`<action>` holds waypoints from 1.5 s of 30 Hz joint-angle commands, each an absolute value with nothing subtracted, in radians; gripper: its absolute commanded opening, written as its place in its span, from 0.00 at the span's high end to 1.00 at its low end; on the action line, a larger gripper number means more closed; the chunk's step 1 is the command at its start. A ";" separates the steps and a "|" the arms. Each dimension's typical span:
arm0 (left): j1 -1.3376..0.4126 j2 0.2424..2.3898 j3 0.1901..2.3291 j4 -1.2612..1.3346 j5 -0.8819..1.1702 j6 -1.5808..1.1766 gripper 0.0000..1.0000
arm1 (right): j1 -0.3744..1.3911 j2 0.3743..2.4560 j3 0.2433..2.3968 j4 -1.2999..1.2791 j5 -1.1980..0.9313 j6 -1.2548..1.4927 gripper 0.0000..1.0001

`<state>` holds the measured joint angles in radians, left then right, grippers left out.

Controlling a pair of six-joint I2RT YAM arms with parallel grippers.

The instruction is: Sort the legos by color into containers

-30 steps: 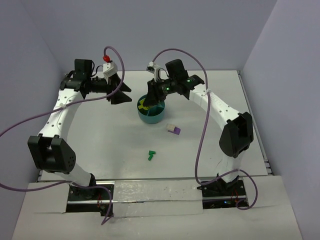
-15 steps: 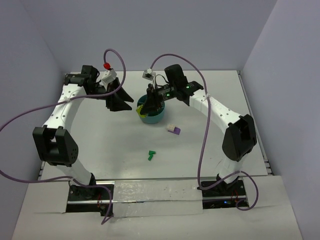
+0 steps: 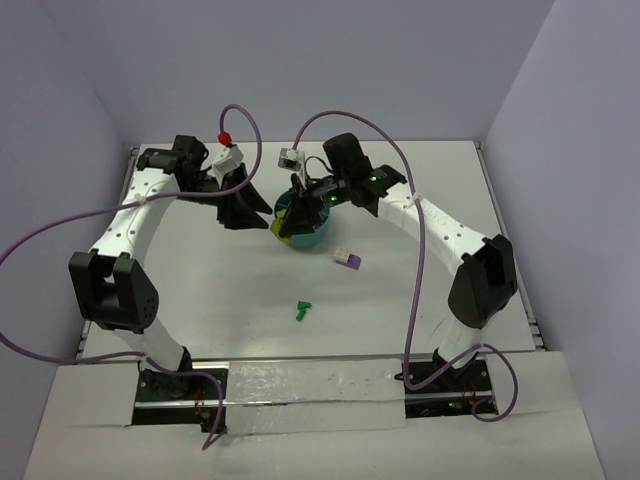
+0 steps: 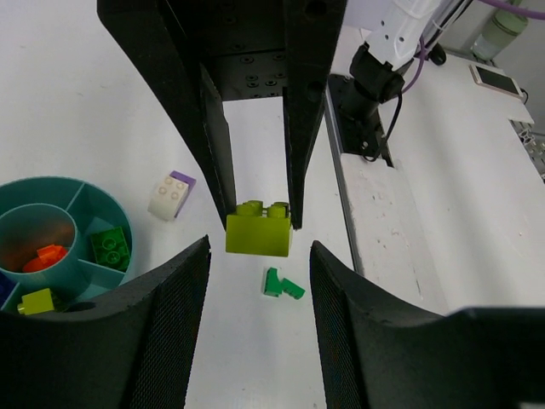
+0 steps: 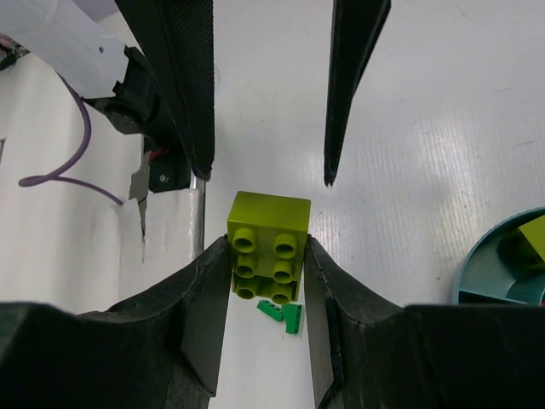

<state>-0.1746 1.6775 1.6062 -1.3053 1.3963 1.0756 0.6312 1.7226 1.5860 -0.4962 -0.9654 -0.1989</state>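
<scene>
Right gripper (image 3: 287, 230) pinches a lime-green brick (image 5: 268, 247) at the left rim of the teal bowl (image 3: 312, 238), centre of the top view. Left gripper (image 3: 245, 214) is just beside it, jaws spread, holding nothing. On the table: purple-and-white brick (image 4: 170, 194) and dark green piece (image 4: 281, 285), lower centre.

— What lies under everything?
— A white, matte counter (image 3: 200, 290). Pale lilac walls (image 3: 300, 60) stand along its left, far and right sides.
— And at the near edge?
— A shiny silvery strip (image 3: 310, 385) runs across it, crinkled like foil or tape.
— Anything beyond that?
— In the left wrist view, a flat phone-like slab (image 4: 494, 79) lies on a white ledge (image 4: 443, 196). Near it is a pale green rounded thing (image 4: 502, 30), partly cut off.
</scene>
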 commanded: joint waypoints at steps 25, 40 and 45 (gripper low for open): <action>-0.262 1.654 1.588 -1.195 1.342 0.996 1.00 | 0.647 1.678 1.643 -0.533 -0.909 -0.244 0.97; -0.262 1.529 1.409 -0.721 1.149 0.564 1.00 | 0.623 1.633 1.598 -0.512 -0.760 -0.154 0.05; -0.279 1.492 1.335 -0.537 0.912 0.382 1.00 | 0.539 1.592 1.572 -0.502 -0.724 -0.112 0.00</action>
<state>-0.2619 1.5327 1.3590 -0.7437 1.0989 0.5590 0.6007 1.6681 1.5894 -0.5333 -0.7659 -0.1516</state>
